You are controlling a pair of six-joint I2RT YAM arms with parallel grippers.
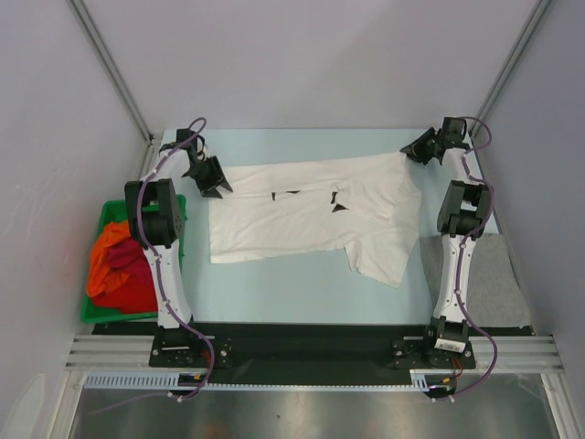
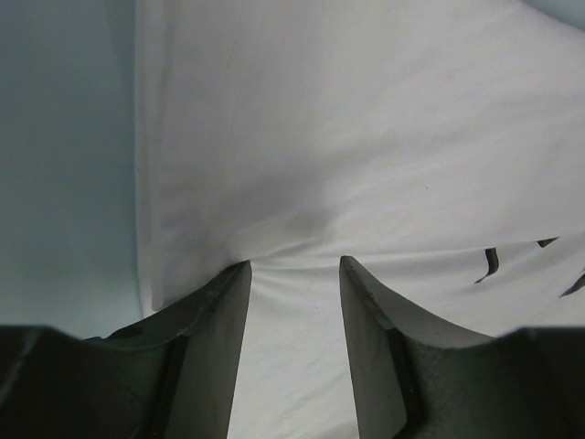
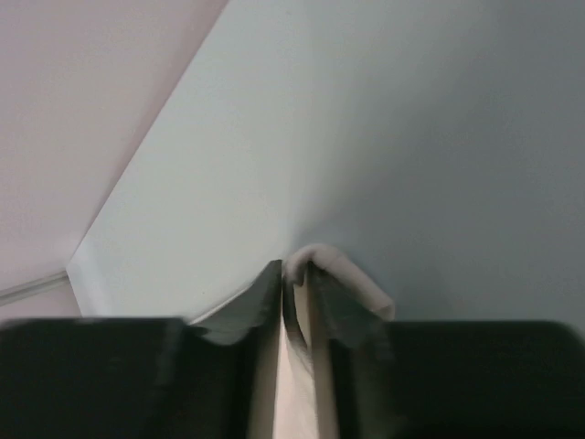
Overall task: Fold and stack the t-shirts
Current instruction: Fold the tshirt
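A white t-shirt lies spread out on the pale blue table, one part hanging toward the front right. My left gripper is at its far left corner. In the left wrist view it is open, its jaws wide apart with the white t-shirt lying between and under them. My right gripper is at the shirt's far right corner. In the right wrist view it is shut on a folded edge of the white t-shirt.
A green bin at the left holds an orange t-shirt and a dark red t-shirt. A grey t-shirt lies flat at the right, beside the right arm. Walls close in on three sides.
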